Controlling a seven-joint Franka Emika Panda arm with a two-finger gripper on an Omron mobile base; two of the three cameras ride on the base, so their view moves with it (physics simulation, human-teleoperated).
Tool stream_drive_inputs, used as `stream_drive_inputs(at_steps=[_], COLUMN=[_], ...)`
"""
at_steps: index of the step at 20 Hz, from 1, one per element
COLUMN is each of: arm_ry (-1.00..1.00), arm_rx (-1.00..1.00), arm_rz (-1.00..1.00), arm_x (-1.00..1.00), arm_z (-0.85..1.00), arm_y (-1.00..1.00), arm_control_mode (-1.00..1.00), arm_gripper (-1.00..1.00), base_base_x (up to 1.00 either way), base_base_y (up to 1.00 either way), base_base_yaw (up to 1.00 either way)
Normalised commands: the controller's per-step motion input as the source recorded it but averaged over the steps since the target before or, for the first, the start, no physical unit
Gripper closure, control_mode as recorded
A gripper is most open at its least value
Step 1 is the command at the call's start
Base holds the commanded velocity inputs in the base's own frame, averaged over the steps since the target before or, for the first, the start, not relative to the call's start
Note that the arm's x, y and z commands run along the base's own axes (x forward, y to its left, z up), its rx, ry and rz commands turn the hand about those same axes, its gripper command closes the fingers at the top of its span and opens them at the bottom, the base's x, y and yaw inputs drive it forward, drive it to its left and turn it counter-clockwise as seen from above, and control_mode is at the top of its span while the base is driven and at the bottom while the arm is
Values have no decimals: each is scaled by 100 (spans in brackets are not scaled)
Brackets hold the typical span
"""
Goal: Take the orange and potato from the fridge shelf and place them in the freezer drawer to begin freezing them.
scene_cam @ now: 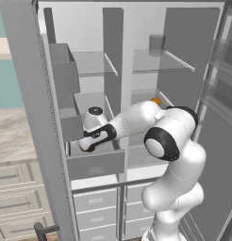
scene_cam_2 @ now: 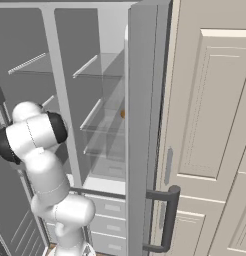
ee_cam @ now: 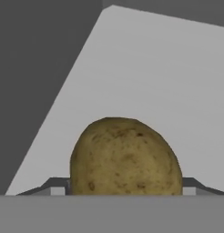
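The freezer drawer (scene_cam: 96,163) stands pulled out of the open fridge (scene_cam: 184,28), its grey front panel facing the base. The arm (scene_cam: 172,141) bends leftward and reaches down into it, the gripper (scene_cam: 83,145) low inside the box. In the hand view the potato (ee_cam: 125,157) sits directly between the finger tips, clamped in the gripper above the drawer's pale floor. The orange (scene_cam: 155,100) rests on a fridge shelf behind the arm, well apart from the gripper.
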Motion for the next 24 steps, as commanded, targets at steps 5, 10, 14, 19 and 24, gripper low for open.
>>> stream_drive_inputs(at_steps=[5,10,14,19,24], arm_ry=[6,8,9,12,8], arm_rx=[0,0,0,0,0], arm_rz=[0,0,0,0,0], arm_x=[-28,-74,-82,-97,-99], arm_z=[-74,-55,-27,-2,-12], arm_y=[1,0,-1,-4,-9], arm_control_mode=[-100,-100,-100,-100,-100], arm_gripper=[100,100,100,100,100], base_base_x=[0,0,0,0,0], base_base_y=[0,0,0,0,0], base_base_yaw=[0,0,0,0,0])
